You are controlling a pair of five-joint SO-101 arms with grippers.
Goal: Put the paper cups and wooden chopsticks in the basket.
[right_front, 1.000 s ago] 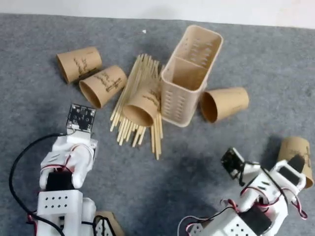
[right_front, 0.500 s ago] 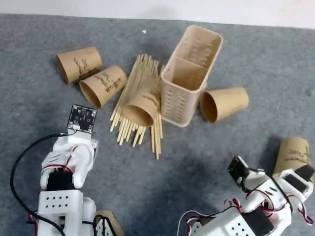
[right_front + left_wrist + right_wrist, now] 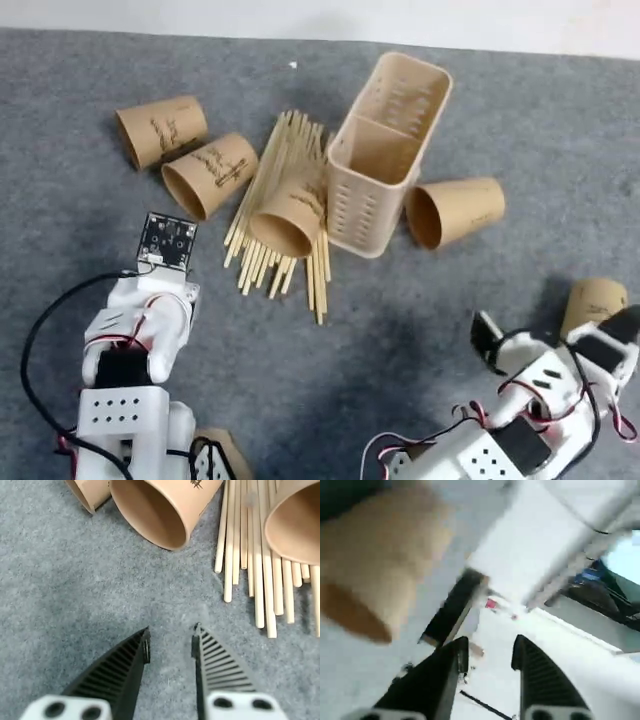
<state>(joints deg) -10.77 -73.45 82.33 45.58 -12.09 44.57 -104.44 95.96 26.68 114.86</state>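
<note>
Presently, left gripper [image 3: 171, 630] being held spread lower left, right gripper [image 3: 491, 640] being held spread beside cup [image 3: 592, 300] lower right.

**Tally: cups, sticks, basket**

Paper cups [image 3: 210, 173]: five on their sides in plain sight. Possible sixth: brown rim [image 3: 228, 452], half hidden at near edge.
Basket [image 3: 385, 150]: one, two compartments.
Wooden chopsticks [image 3: 268, 200]: one loose pile, too overlapped to count.

Two-compartment tan basket [image 3: 385, 150]; chopsticks [image 3: 270, 170] fanned beside it; paper cups [image 3: 455, 212] lying on sides around.
</note>
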